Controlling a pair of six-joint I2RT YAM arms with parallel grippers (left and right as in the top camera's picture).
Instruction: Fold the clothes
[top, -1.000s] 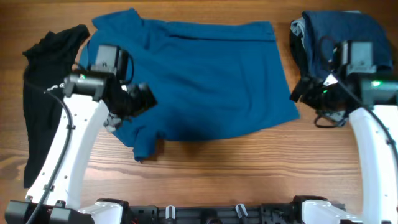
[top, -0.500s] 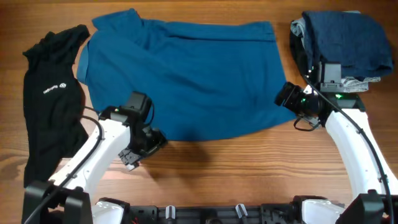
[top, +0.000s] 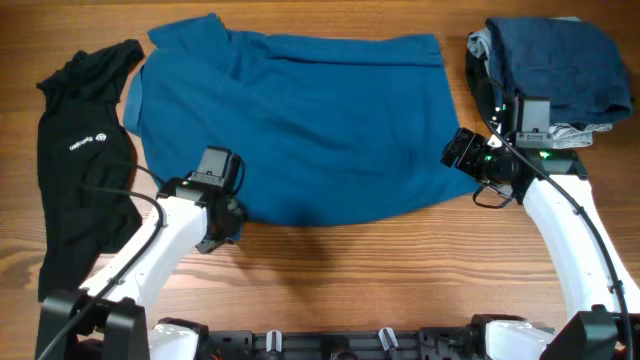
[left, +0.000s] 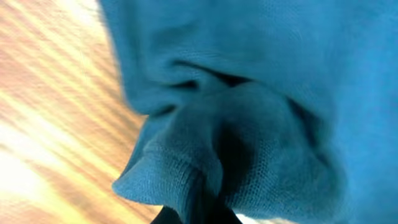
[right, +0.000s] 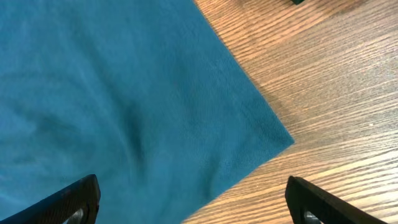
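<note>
While the left gripper (top: 220, 228) was clamped tight on a bunched edge of the teal-blue knit shirt (top: 300, 120), the right gripper (right: 191, 190) hung wide apart, holding nothing.

Seen from the left wrist, the shirt's ribbed hem puckered into a raised fold straight ahead of the closed fingers, with the bare wooden table (left: 43, 130) off to their left. From the right wrist, the shirt's lower corner lay on the wood beneath the spread fingers (right: 78, 199), its point nearer the right-hand one, and no cloth touched either. Overhead, the shirt lay spread across the table between the two grippers. A folded pile of dark navy clothes (top: 550, 60) sat just behind the right gripper. A long black garment (top: 75, 170) lay out to the left gripper's left, apart from it.
</note>
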